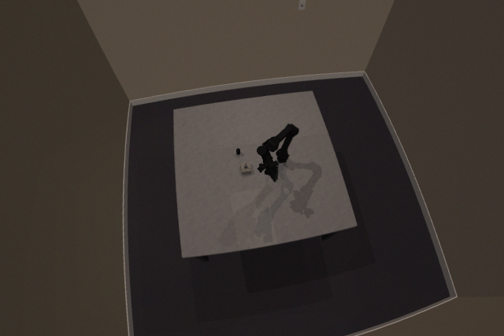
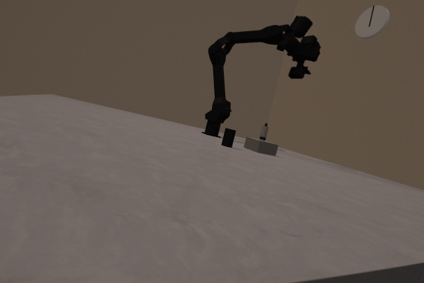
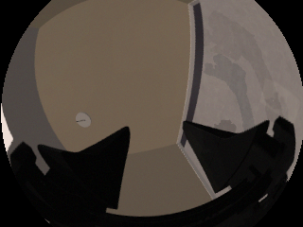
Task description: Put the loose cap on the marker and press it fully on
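Note:
The marker (image 1: 246, 166) (image 2: 264, 132) stands upright in the holder block (image 1: 250, 171) (image 2: 267, 147), its pale body and dark tip uncovered. The dark cap (image 1: 238, 151) (image 2: 228, 137) stands upright on the table, apart from the block. My gripper (image 2: 299, 72) (image 3: 156, 128) is partly open, with nothing between its fingers. It hangs high above the table, well above the block and cap. In the top view it is right of the block. The wrist view shows neither marker nor cap.
The table (image 1: 211, 129) (image 2: 136, 187) carries the arm's base and the arm's shadows. The wrist view looks out at the walls, a round clock (image 3: 83, 119) (image 2: 371, 21) and part of the table at the right.

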Available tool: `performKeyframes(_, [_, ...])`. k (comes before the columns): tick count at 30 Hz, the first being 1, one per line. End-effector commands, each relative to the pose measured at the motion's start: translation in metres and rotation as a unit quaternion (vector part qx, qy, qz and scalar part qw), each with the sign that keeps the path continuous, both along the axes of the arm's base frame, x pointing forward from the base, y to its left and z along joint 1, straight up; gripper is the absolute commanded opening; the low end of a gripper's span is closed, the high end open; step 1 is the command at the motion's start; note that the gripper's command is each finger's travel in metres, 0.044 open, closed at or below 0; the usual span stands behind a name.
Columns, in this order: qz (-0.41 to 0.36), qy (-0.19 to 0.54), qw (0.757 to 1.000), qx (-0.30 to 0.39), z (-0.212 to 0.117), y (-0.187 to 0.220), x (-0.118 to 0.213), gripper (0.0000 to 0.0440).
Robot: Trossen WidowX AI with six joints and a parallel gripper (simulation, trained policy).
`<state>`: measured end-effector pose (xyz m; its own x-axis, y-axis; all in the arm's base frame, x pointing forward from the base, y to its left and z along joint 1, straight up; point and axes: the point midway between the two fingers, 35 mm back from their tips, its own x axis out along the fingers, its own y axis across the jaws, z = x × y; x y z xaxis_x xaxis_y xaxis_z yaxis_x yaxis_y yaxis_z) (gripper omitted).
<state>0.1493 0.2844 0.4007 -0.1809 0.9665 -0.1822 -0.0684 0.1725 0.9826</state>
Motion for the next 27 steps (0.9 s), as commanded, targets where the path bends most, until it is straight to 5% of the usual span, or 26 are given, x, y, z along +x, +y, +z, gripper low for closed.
performKeyframes(1, [-0.008, 0.007, 1.000, -0.012, -0.004, -0.008, 0.006, 0.0305])
performKeyframes(27, [-0.084, 0.053, 0.992, -0.079, -0.037, -0.053, 0.049, 0.0338])
